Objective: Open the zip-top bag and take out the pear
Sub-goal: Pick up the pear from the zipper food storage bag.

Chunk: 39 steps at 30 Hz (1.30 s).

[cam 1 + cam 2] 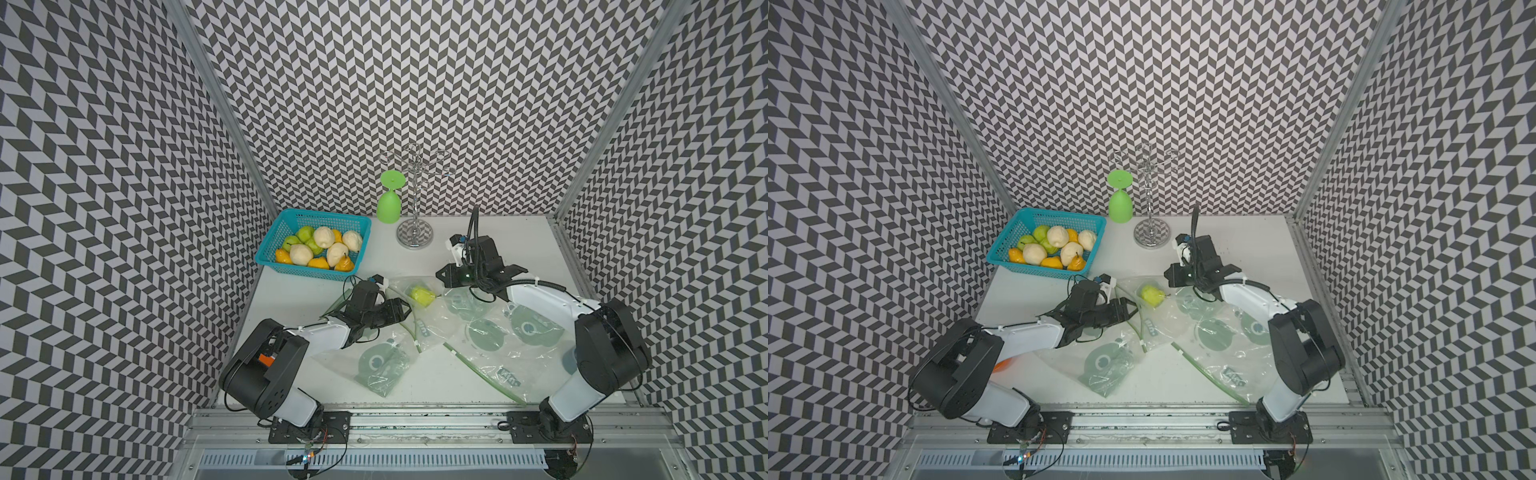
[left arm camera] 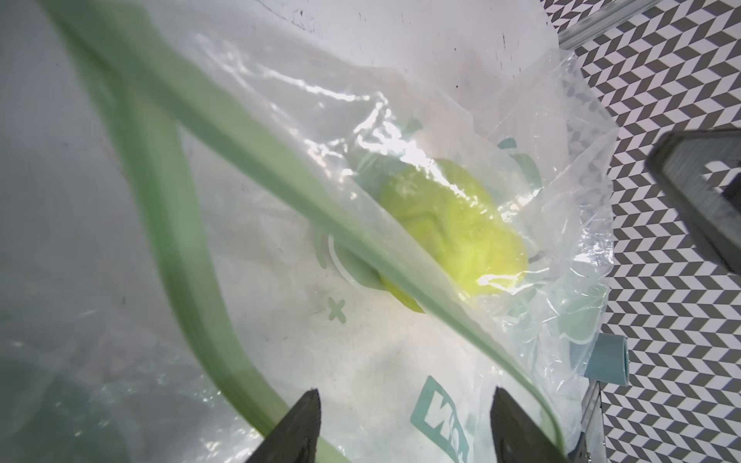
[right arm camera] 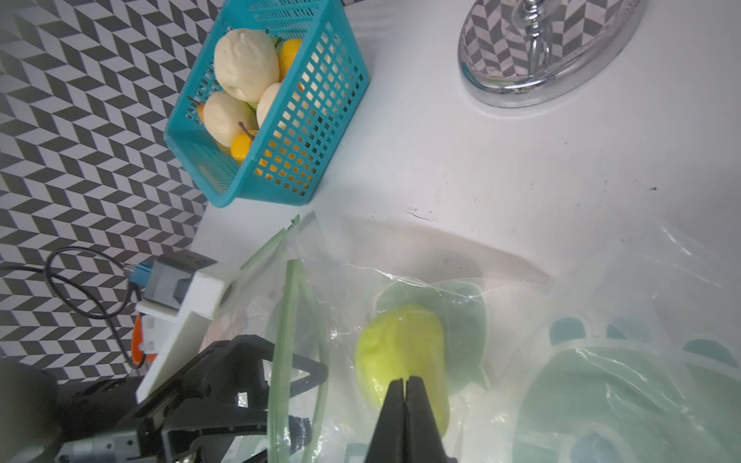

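Note:
A clear zip-top bag (image 1: 432, 321) (image 1: 1163, 325) lies mid-table with a yellow-green pear (image 1: 422, 295) (image 1: 1152, 294) inside, at its closed end. The bag's green zip strips are parted, so its mouth gapes. My left gripper (image 1: 405, 311) (image 1: 1131, 309) (image 2: 405, 405) is open at that mouth, its fingers between the two strips and the pear (image 2: 453, 236) ahead of them under the film. My right gripper (image 1: 439, 277) (image 1: 1168, 279) (image 3: 405, 385) is shut in the air above the bag's closed end, with the pear (image 3: 401, 352) just beyond its tips.
A teal basket (image 1: 266, 258) of pears sits at the back left. An upturned green goblet (image 1: 389, 208) and a chrome rack (image 1: 414, 237) stand at the back. Other empty zip bags (image 1: 382, 365) (image 1: 523, 328) lie in front and to the right.

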Each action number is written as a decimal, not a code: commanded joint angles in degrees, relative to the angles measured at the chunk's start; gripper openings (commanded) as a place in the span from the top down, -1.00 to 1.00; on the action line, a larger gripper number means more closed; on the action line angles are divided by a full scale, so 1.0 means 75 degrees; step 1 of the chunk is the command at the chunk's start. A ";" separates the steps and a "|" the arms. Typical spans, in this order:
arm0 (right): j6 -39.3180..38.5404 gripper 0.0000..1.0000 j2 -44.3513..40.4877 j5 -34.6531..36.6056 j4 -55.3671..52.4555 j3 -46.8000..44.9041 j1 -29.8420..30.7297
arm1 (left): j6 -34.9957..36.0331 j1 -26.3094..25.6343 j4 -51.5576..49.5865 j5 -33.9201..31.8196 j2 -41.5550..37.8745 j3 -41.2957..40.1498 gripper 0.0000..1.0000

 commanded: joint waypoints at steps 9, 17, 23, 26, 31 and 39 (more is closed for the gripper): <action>0.0176 1.00 0.1075 -0.0035 0.0526 0.0123 0.0172 | 0.0140 0.0003 0.0101 -0.0038 0.0383 0.0236 0.30; 0.0191 1.00 0.1387 -0.0201 0.0931 -0.0318 0.0188 | 0.0266 -0.0010 0.0446 -0.0168 0.1033 0.0623 -0.47; 0.0126 1.00 0.1653 -0.0293 0.1127 -0.0557 0.0262 | 0.0371 -0.0023 0.0474 -0.0115 0.1276 0.0866 -0.57; 0.0098 1.00 0.1806 -0.0369 0.1219 -0.0616 0.0315 | 0.0383 -0.0042 0.0522 -0.0041 0.1319 0.0877 -0.60; -0.0065 1.00 0.2027 -0.0454 0.1318 -0.0612 0.0474 | 0.0474 -0.0042 0.0478 0.0045 0.1357 0.0946 -0.73; -0.0536 1.00 0.2246 -0.0772 0.1376 -0.0540 0.0702 | 0.0825 0.0012 -0.0028 -0.0024 0.1219 0.1078 -0.88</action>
